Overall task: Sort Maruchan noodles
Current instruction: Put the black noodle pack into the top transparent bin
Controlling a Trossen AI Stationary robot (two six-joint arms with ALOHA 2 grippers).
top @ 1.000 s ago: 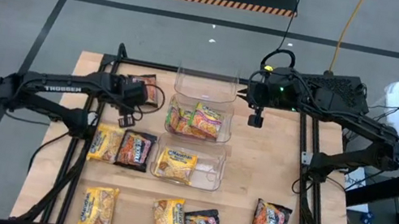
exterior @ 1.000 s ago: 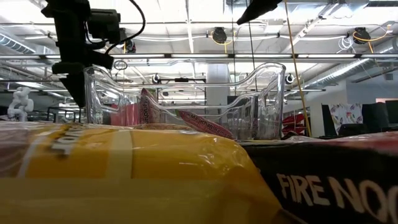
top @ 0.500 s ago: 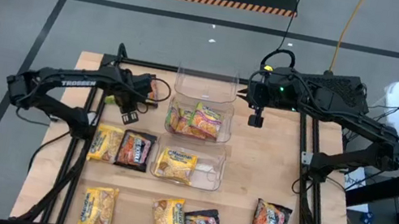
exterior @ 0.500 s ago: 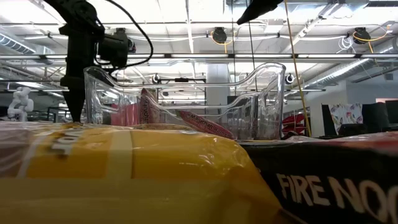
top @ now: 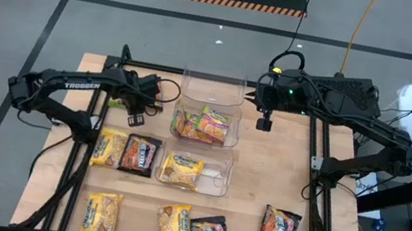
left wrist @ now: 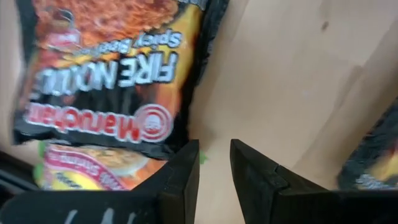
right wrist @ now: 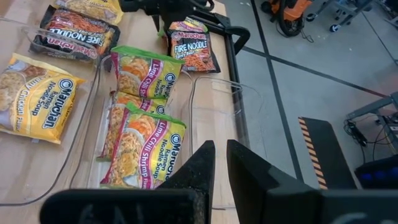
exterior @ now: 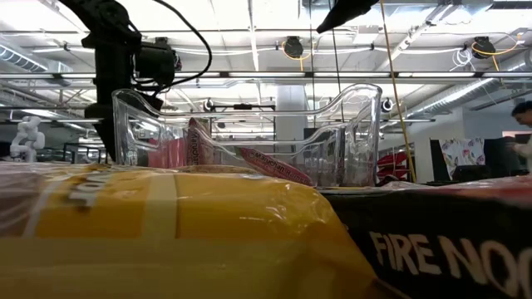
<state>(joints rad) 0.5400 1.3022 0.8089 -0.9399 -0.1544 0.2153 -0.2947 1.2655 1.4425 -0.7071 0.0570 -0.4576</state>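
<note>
High view: left end effector [top: 150,97] sits at the far left of the tabletop [top: 262,185], just beside the three clear bins [top: 212,88]. The far bin has no packets, the middle bin [top: 202,136] holds green-yellow packets [top: 214,122], and the near bin [top: 210,186] holds one yellow packet [top: 181,169]. More noodle packets lie loose: yellow [top: 108,147] and dark [top: 140,154] left of the bins, others along the near edge. Right end effector [top: 253,97] hangs by the far bin's right side.

Low view: a yellow packet [exterior: 166,241] and a dark packet [exterior: 432,241] fill the foreground, with a clear bin [exterior: 249,124] behind.

Left wrist: fingers [left wrist: 186,174] slightly apart, gripping nothing, over bare table beside a dark Fire Noodle packet [left wrist: 112,68] lying flat, a green-yellow one [left wrist: 87,165] beside it.

Right wrist: fingers [right wrist: 202,165] narrowly apart, empty, by the far bin's right side.
</note>
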